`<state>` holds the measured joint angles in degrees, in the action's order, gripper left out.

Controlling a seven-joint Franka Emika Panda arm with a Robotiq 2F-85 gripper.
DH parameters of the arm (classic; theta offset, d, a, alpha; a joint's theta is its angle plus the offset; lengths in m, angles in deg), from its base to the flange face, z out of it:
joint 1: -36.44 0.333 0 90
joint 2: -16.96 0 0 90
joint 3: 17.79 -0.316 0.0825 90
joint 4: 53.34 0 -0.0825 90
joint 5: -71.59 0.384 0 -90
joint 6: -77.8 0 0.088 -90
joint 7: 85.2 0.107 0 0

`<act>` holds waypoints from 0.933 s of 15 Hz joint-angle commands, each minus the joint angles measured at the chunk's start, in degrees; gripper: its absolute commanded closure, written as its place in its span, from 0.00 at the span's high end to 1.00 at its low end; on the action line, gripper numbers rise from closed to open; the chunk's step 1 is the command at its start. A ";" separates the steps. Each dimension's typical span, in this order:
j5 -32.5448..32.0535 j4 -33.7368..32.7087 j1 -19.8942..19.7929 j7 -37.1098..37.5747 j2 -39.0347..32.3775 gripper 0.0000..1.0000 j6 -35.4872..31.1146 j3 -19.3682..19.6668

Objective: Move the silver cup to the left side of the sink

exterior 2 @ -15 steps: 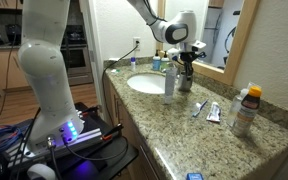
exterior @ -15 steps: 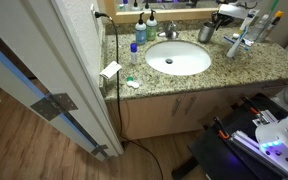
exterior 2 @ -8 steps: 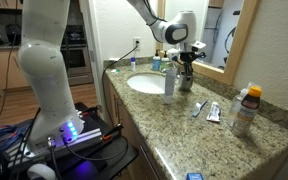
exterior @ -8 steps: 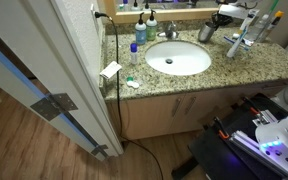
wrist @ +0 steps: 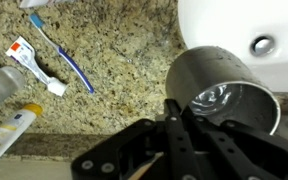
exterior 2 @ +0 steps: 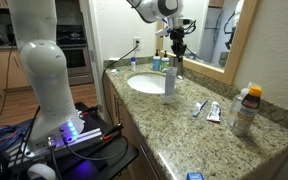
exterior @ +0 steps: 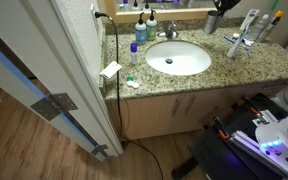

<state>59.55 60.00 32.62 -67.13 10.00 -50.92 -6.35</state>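
Observation:
My gripper (wrist: 180,118) is shut on the rim of the silver cup (wrist: 227,88), a shiny metal tumbler with its open mouth toward the wrist camera. The cup hangs above the counter by the right edge of the white sink (wrist: 214,25). In both exterior views the cup (exterior: 212,22) (exterior 2: 178,46) is in the air under the gripper (exterior: 221,8) (exterior 2: 175,30), behind and right of the sink basin (exterior: 156,50) (exterior 2: 136,78), near the mirror.
A blue toothbrush (wrist: 69,62) and a toothpaste tube lie on the granite counter, and a yellow-capped tube stands on it. A faucet (exterior: 170,30) and bottles (exterior: 136,47) (exterior 2: 169,80) stand round the sink. An orange-capped bottle (exterior 2: 246,108) stands at the counter's end.
The gripper has risen with the silver cup, lifting it off the counter toward the mirror. Nothing else has moved.

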 commanded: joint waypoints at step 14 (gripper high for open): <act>4.47 3.80 8.21 -3.37 7.24 0.06 7.00 -14.95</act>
<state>64.09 63.85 41.16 -70.45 17.22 -44.06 -21.07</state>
